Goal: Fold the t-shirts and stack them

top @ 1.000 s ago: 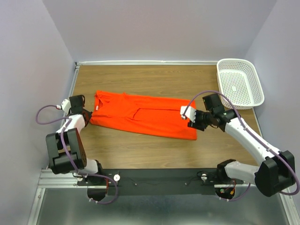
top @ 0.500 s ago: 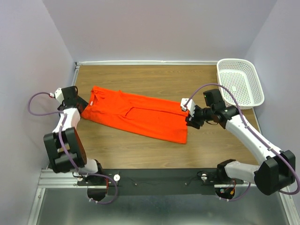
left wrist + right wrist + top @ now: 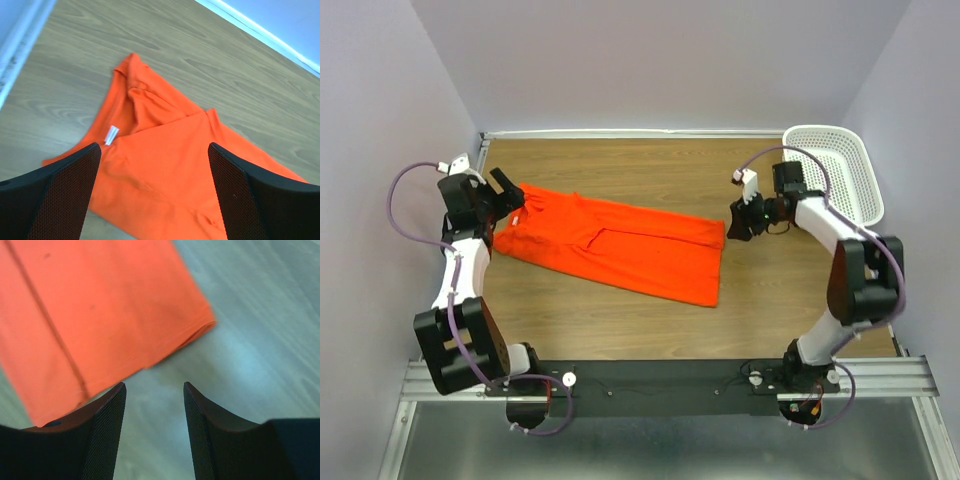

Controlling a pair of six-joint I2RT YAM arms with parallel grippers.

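Observation:
The orange-red t-shirt (image 3: 620,248) lies folded into a long band across the wooden table, collar end at the left. Its white label (image 3: 111,135) shows at the neck. My left gripper (image 3: 506,192) hovers over the collar end, jaws wide open, holding nothing. In the left wrist view the t-shirt (image 3: 165,170) lies below and between my open fingers (image 3: 55,200). My right gripper (image 3: 734,224) is just off the shirt's right hem, open and empty. The right wrist view shows the hem corner (image 3: 197,322) ahead of the gripper (image 3: 154,385), with bare table under the jaws.
A white perforated basket (image 3: 840,190) stands at the back right corner, partly behind my right arm. A raised rim (image 3: 620,133) runs along the far edge and walls close in the left and right sides. Bare wood (image 3: 620,330) lies between the shirt and the arm bases.
My left gripper has opened, let go of the collar end and risen toward the far edge. The right gripper has pulled away toward the far edge off the hem. The shirt shifted slightly left.

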